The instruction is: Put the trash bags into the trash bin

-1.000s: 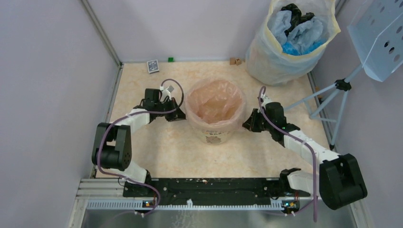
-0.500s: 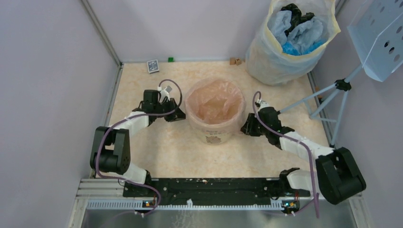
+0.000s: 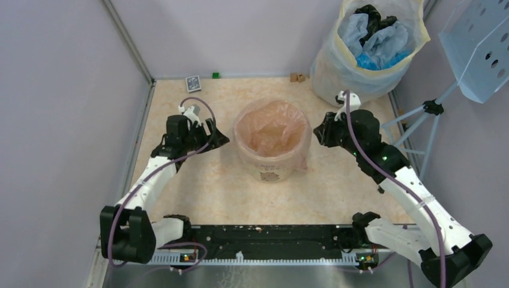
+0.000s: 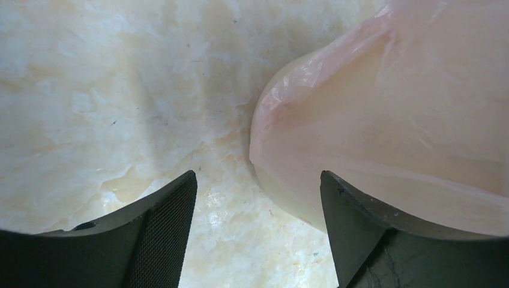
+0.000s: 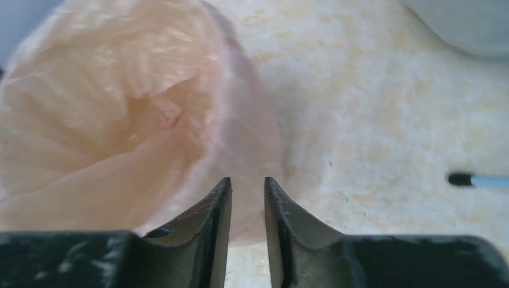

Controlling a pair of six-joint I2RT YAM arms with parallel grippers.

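Note:
The cream-yellow trash bin point(image 3: 271, 167) stands mid-floor with the pale-pink trash bag point(image 3: 270, 127) lining it, its edge folded over the rim. My left gripper point(image 3: 219, 139) hovers just left of the bin, apart from it. In the left wrist view this left gripper point(image 4: 258, 186) is wide open and empty, with the bag point(image 4: 390, 108) and bin wall point(image 4: 288, 201) ahead on the right. My right gripper point(image 3: 318, 133) hangs off the bin's right side. In its wrist view the right gripper point(image 5: 247, 183) shows a narrow empty gap, with the bag point(image 5: 120, 120) beyond it.
A large whitish-yellow bag point(image 3: 366, 60) with blue and black contents stands at the back right. A tripod point(image 3: 420, 120) and a perforated panel point(image 3: 477, 48) are on the right. A card box point(image 3: 192, 83), a green cube point(image 3: 215, 75) and brown blocks point(image 3: 296, 77) lie by the back wall.
Both grippers have opened and drawn away from the bin's rim. The left has moved left and wide open. The right has risen and swung toward the back.

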